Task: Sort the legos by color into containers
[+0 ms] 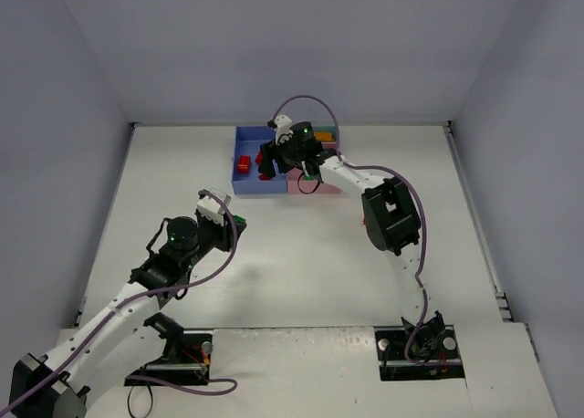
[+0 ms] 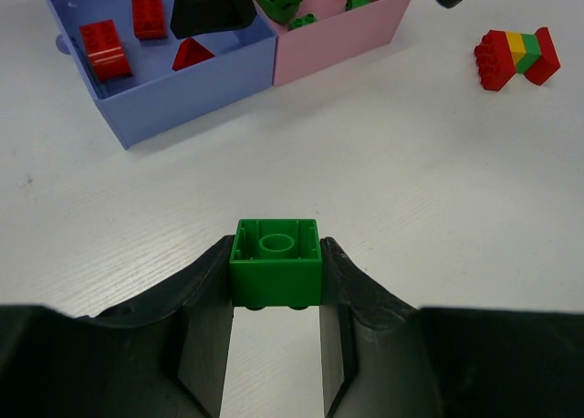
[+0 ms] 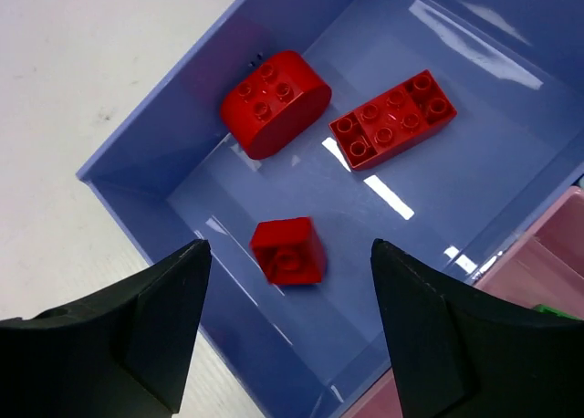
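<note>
Green 2x2 brick (image 2: 276, 263): clamped by its two side walls in the left claw (image 2: 276, 274), hollow underside towards the wrist camera. It is held well short of the blue tray (image 2: 192, 94), on that tray's near side. It is lifted off the worktop (image 2: 411, 181).

Pink tray (image 2: 338, 44): joined to the blue tray's right wall and already holding green pieces (image 2: 301, 21). Judged to be the destination for this brick.

Blue tray contents: three red bricks, namely a rounded one (image 3: 274, 103), a 2x4 (image 3: 392, 117) and a small one (image 3: 297, 258).

Right claw (image 3: 287, 254): fingers apart, nothing between them, hovering over the blue tray near the wall it shares with the pink tray.

Step in hand (judgement): carry the green brick to the pink tray.
- Lift enough to clear the pink tray's near wall before travelling forward.
- Approach right of the blue tray. The right claw and its cable crowd the shared wall, so let that arm move away first or stay wide of it.
- Release low over the pink tray's middle so the brick does not bounce across into the blue tray.

A red-yellow-green stack (image 2: 516, 53) lies on the worktop far right of the blue tray. It will need separating.
</note>
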You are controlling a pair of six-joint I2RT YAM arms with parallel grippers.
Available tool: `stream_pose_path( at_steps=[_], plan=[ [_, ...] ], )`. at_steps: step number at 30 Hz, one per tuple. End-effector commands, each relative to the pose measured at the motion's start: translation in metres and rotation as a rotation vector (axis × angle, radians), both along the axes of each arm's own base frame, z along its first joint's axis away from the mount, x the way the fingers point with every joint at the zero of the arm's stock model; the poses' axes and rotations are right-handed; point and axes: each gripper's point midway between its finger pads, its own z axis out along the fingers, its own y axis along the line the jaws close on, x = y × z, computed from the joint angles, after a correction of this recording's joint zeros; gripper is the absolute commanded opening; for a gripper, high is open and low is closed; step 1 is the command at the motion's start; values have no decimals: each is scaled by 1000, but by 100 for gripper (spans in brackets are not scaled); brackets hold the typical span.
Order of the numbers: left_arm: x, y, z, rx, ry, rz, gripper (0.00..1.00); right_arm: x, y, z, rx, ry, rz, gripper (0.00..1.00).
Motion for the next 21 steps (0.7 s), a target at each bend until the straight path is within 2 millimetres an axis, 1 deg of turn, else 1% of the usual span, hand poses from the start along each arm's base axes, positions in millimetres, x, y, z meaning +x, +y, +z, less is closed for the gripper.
stream_pose_path(
  at_steps=[1, 2, 3, 4, 5, 6, 7, 8, 9, 10, 11, 12, 13, 14, 15, 16, 17, 18, 19, 20, 21],
  plan=[
    [13, -4, 31, -54, -44, 30, 0, 25, 8, 83, 80, -207, -30, 68],
    [17, -7, 41, -65, -60, 30, 0, 24, 3, 97, 87, -229, -36, 70],
    [22, -10, 37, -54, -46, 28, 0, 24, -1, 102, 87, -237, -43, 72],
    [27, -13, 43, -62, -59, 26, 0, 21, -7, 114, 92, -249, -54, 73],
    [31, -16, 45, -63, -62, 24, 0, 23, -19, 119, 89, -257, -76, 73],
    [40, -23, 47, -55, -58, 8, 0, 23, -28, 127, 91, -264, -96, 73],
    [45, -28, 50, -55, -63, -5, 0, 27, -42, 133, 86, -268, -146, 74],
    [51, -34, 56, -57, -74, -19, 1, 22, -59, 141, 86, -263, -195, 74],
    [62, -42, 44, -27, -44, -36, 3, 28, -87, 143, 97, -236, -284, 73],
    [70, -53, 64, -43, -70, -63, 4, 28, -108, 143, 102, -214, -348, 72],
    [77, -60, 68, -45, -73, -76, 5, 16, -136, 139, 98, -182, -426, 71],
    [90, -68, 55, -26, -42, -83, 6, 18, -171, 136, 133, -134, -528, 71],
    [100, -78, 76, -48, -83, -106, 6, 8, -193, 154, 169, -141, -575, 70],
    [108, -85, 79, -48, -89, -118, 6, 0, -210, 148, 176, -110, -613, 70],
    [121, -94, 63, -28, -55, -126, 6, -15, -229, 121, 158, -44, -653, 69],
    [129, -101, 63, -27, -54, -134, 6, -21, -257, 115, 158, -11, -717, 69],
    [145, -113, 63, -27, -49, -148, 6, -33, -274, 127, 161, -32, -757, 70],
    [153, -120, 64, -29, -48, -158, 6, -46, -288, 109, 126, 6, -793, 70],
    [160, -126, 64, -30, -48, -165, 6, -61, -307, 112, 96, 7, -834, 70],
    [171, -135, 82, -48, -79, -172, 6, -69, -316, 108, 71, 14, -861, 70],
    [182, -144, 64, -36, -46, -177, 6, -81, -330, 97, 29, 32, -915, 70]
  ],
)
